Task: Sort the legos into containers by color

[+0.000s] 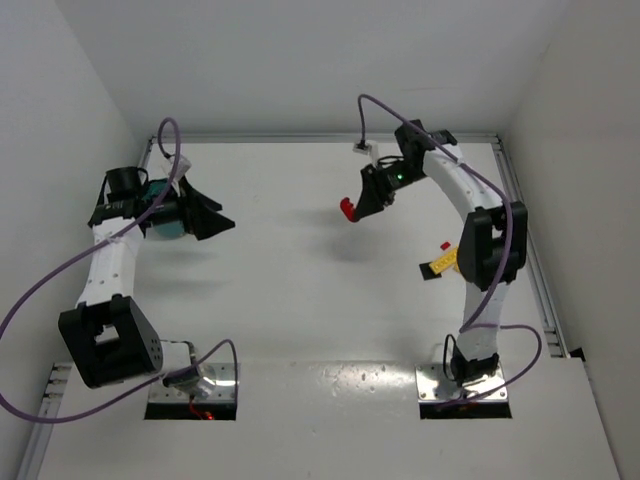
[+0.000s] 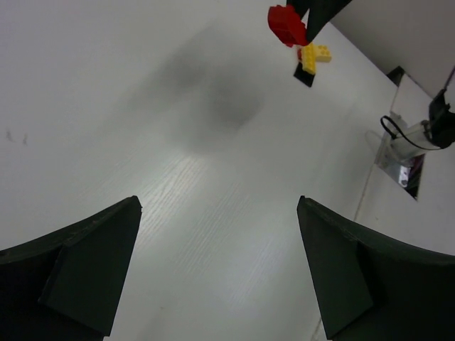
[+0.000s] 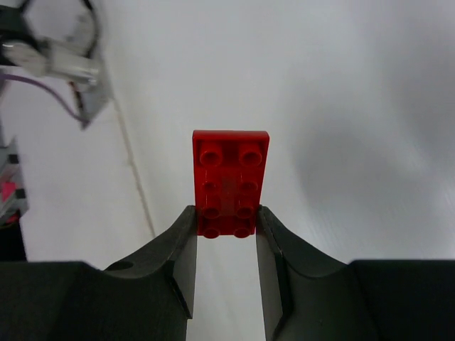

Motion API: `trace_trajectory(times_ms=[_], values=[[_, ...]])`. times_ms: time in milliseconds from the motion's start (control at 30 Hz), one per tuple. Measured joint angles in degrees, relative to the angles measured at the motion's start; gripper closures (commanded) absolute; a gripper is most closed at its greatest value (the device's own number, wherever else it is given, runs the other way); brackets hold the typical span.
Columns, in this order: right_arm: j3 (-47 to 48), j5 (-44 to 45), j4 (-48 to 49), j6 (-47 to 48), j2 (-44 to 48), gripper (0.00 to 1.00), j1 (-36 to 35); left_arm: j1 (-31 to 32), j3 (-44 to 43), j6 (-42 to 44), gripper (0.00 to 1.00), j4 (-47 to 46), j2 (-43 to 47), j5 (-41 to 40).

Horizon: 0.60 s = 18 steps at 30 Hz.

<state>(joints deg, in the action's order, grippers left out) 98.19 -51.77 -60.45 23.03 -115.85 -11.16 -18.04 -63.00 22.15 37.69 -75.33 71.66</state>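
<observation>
Red lego (image 3: 229, 181) gripped edgewise above table (image 1: 300, 300).

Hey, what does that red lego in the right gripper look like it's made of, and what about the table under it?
Red lego plate: hard moulded plastic, fairly glossy, with crisp studs and even colour, pinched in the right gripper. Table: white, with faint wood-grain lines and a soft sheen, probably laminate or painted board; the look doesn't settle which.
</observation>
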Motion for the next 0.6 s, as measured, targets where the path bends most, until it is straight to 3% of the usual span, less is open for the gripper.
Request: trace_trajectory(times_ms=[200, 600], values=[[10.6, -9.8, -5.0, 0.0, -0.2, 0.77, -7.2, 5.2, 1.2, -2.2, 0.03, 0.0, -1.0, 1.5], [11.6, -14.9, -9.7, -0.1, -3.1, 0.77, -18.0, 13.5, 1.4, -3.7, 0.04, 0.0, -1.2, 0.5]])
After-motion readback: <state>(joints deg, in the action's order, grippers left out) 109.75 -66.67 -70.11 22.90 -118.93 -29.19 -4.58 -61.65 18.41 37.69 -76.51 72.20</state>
